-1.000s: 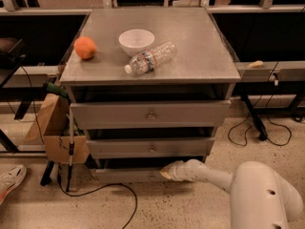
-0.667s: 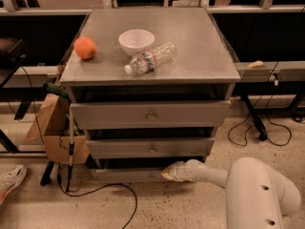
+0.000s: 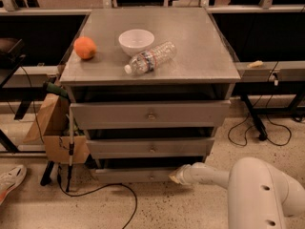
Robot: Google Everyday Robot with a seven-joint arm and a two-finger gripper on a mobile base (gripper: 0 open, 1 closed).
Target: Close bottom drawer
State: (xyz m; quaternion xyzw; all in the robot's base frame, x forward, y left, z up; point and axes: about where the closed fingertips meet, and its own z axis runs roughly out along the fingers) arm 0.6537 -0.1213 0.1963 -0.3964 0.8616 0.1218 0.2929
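The plastic bottle (image 3: 150,57) lying on its side carries a label band, but its writing cannot be read; no other lettering shows. It lies on the grey metal worktop (image 3: 200,46) just beside a white bowl (image 3: 136,41), with an orange (image 3: 85,47) near the left edge. The floor (image 3: 190,209) is pale speckled stone, crossed by a black cable (image 3: 119,194); a brown cardboard box (image 3: 52,128) leans at the cabinet's left, and a white shoe (image 3: 12,180) is cut off by the left border. The bottom drawer (image 3: 133,174) sits lowest, under the middle drawer (image 3: 152,147) and top drawer (image 3: 150,114), with a dark gap above its panel. The hand (image 3: 177,175) is at the right part of that panel; whether it touches cannot be told, but it is clenched; the white arm runs off the lower right corner.
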